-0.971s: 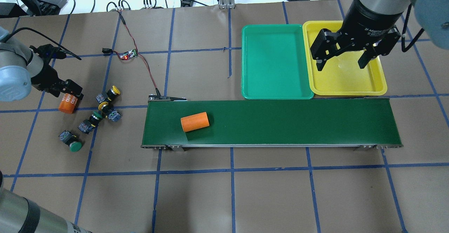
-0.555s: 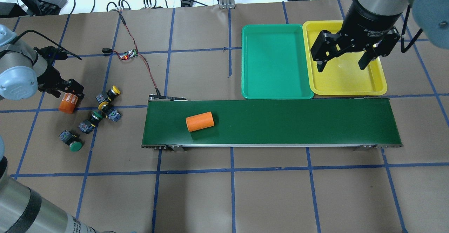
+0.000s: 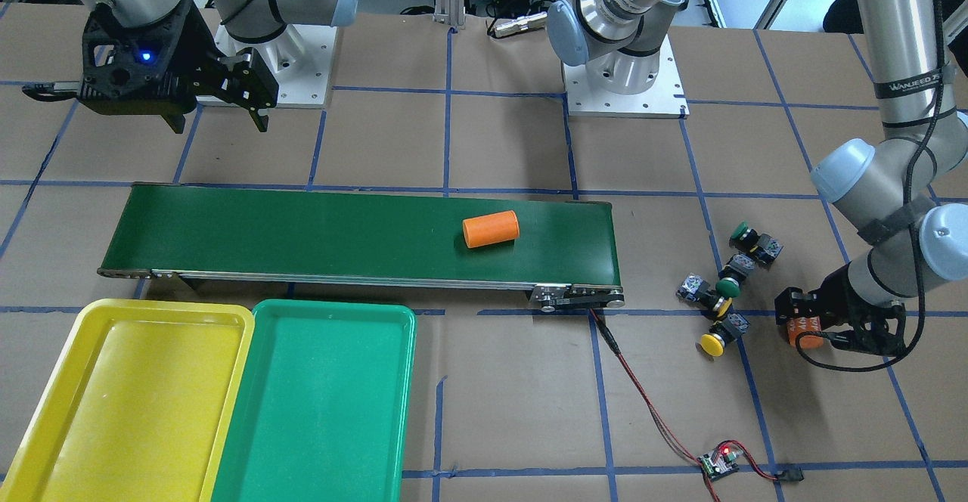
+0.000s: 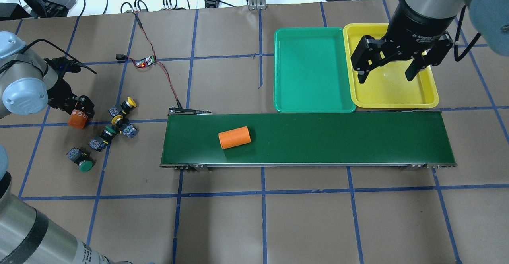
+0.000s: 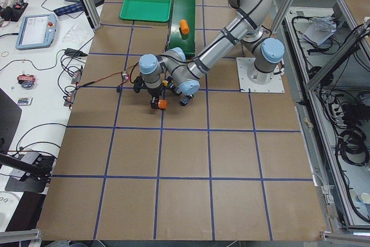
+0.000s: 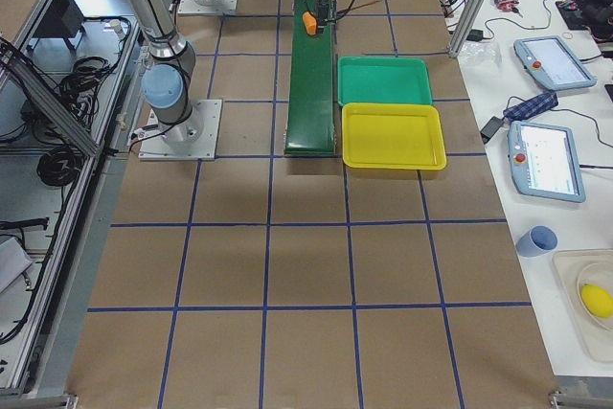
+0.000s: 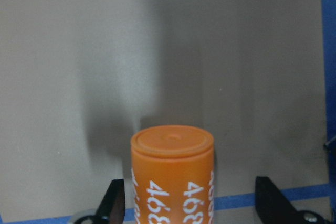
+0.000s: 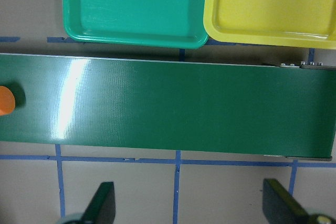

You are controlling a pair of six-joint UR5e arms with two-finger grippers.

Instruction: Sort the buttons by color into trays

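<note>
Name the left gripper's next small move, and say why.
Probably close the left gripper on the orange cylinder to grasp it. Its fingers stand open on either side of the cylinder.

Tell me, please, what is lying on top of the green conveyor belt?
Only one orange cylinder, lying on its side on the conveyor belt. Nothing covers the belt's top in the overhead view.
</note>
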